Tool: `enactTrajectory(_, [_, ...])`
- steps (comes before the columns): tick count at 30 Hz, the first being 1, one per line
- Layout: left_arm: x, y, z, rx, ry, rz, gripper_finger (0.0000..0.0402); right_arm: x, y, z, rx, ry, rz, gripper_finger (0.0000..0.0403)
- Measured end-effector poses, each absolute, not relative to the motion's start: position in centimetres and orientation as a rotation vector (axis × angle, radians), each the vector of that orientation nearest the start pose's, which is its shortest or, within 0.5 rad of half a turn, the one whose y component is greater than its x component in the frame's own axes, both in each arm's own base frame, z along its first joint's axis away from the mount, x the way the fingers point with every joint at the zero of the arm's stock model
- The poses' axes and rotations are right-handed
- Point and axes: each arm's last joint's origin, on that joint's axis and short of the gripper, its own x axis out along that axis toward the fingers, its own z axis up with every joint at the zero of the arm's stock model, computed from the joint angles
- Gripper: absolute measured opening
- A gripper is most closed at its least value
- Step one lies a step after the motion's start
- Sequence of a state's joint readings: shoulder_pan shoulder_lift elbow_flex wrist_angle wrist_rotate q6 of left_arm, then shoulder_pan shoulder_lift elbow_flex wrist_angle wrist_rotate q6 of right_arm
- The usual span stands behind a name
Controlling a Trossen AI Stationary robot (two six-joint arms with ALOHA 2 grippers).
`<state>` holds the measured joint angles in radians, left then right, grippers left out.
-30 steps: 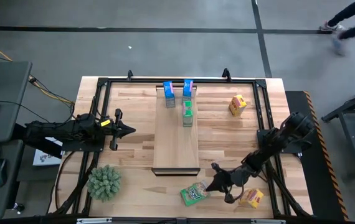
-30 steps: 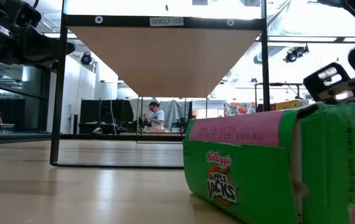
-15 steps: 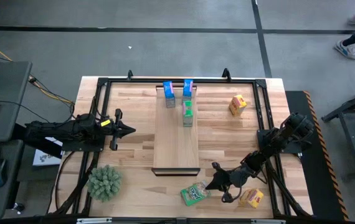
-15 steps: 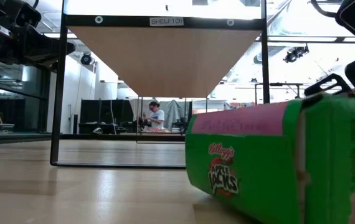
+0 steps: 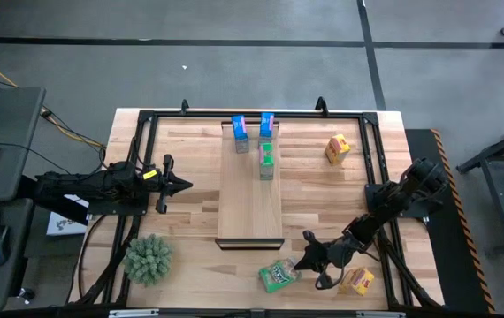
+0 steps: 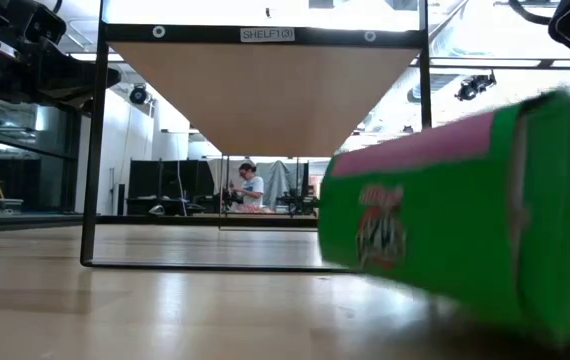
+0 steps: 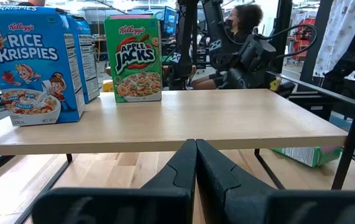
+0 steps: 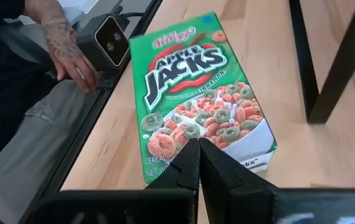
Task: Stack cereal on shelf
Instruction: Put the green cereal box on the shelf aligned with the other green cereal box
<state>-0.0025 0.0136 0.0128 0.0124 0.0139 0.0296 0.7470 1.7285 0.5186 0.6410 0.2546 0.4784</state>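
Note:
The shelf (image 5: 250, 190) is a pale board on black legs, mid-table. Two blue cereal boxes (image 5: 240, 132) (image 5: 267, 124) and a green one (image 5: 267, 159) stand upright on its far end. Another green cereal box (image 5: 276, 276) lies face up on the table near the front edge and shows blurred in the low view (image 6: 465, 230). My right gripper (image 5: 301, 262) is shut, its fingers over that box. One yellow-orange box (image 5: 337, 148) stands far right, another (image 5: 356, 281) lies front right. My left gripper (image 5: 186, 185) waits shut, left of the shelf. My right gripper has its shut fingers (image 8: 187, 163) over the lower part of the lying green box's printed face (image 8: 165, 146). They come slanting down from the table's right side and lie roughly along the box. The box is tipped partly up off the table, held by neither finger.
A spiky green plant (image 5: 148, 258) stands front left. A black frame (image 5: 146, 117) runs round the tabletop. At the near edge sit a small camera (image 8: 110, 40) and a person's hand (image 8: 71, 59). Another person (image 7: 246, 25) shows beyond the table.
The lying green box has tipped partly up off the table under my right gripper's shut fingers, and it has shifted slightly to the right. The gripper has stayed nearly in place, tipping a little.

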Motion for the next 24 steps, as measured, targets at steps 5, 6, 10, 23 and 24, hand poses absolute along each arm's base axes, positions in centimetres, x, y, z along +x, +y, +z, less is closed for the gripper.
enactTrajectory(5, [9.8, -0.1, 16.8, 0.030, -0.012, -0.016, 0.0003, 21.1, 18.5, 10.9, 0.183, 0.629, 0.333, 0.0000])
enactTrajectory(6, [9.8, -0.1, 16.8, 0.030, -0.012, -0.016, 0.0003, 21.0, 18.5, 11.0, 0.180, 0.635, 0.330, 0.0000])
enactTrajectory(10, [9.8, -0.1, 16.8, 0.030, -0.012, -0.016, 0.0003, 20.7, 18.1, 11.2, 0.157, 0.663, 0.303, 0.0000])
enactTrajectory(23, [9.8, -0.1, 16.8, 0.030, -0.012, -0.016, 0.0003, 20.3, 17.6, 10.7, 0.180, 0.740, 0.231, 0.0000])
enactTrajectory(24, [9.8, -0.1, 16.8, 0.030, -0.012, -0.016, 0.0003, 20.3, 17.7, 10.7, 0.183, 0.735, 0.233, 0.0000])
